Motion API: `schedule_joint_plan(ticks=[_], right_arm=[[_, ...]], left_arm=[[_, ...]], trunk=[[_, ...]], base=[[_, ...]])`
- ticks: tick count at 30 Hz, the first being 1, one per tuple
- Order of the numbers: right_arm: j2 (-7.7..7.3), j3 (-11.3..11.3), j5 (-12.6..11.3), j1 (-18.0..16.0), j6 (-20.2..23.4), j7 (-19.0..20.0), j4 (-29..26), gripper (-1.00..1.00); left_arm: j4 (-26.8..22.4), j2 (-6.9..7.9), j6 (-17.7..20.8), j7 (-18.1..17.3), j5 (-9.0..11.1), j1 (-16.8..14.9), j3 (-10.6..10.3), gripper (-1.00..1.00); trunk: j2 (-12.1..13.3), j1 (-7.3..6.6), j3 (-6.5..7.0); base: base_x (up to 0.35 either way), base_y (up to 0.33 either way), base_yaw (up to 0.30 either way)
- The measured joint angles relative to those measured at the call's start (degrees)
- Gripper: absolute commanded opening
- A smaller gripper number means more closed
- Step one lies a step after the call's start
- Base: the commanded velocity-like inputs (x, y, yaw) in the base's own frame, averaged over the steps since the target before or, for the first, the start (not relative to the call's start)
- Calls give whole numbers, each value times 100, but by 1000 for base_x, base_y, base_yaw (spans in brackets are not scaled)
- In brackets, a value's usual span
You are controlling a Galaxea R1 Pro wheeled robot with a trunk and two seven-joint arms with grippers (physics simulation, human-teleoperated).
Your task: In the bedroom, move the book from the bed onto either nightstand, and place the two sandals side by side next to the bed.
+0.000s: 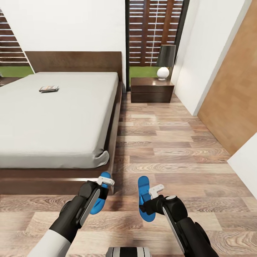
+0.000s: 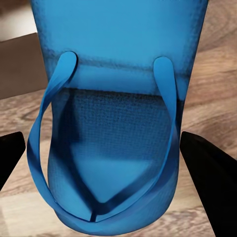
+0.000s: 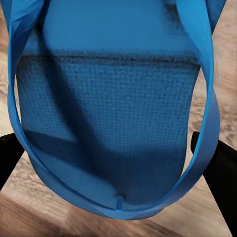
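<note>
Each pincer, left (image 1: pixel 106 181) and right (image 1: pixel 156 190), straddles a sandal, fingers spread, grasping it. Bed (image 1: pixel 53 117) carries the book (image 1: pixel 48 88); nightstand (image 1: pixel 151 90) awaits. Sandals (image 1: pixel 100 200) (image 1: pixel 144 192) are near the bed's foot corner, apart—pairing apparently unfinished.

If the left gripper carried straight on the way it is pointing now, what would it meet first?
Most likely the wood floor below, as the blue sandal is already held: in the left wrist view its sole and straps lie between the open fingers. How near the left gripper already is cannot be judged.
</note>
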Motion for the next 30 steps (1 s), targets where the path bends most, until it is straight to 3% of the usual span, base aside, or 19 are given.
schedule_joint_plan(ticks=[30], right_arm=[[0,0,17,0,0,18,0,-100]], left_arm=[[16,0,-9,-8,6,0,0,-100]], trunk=[[0,0,0]], base=[[0,0,6]])
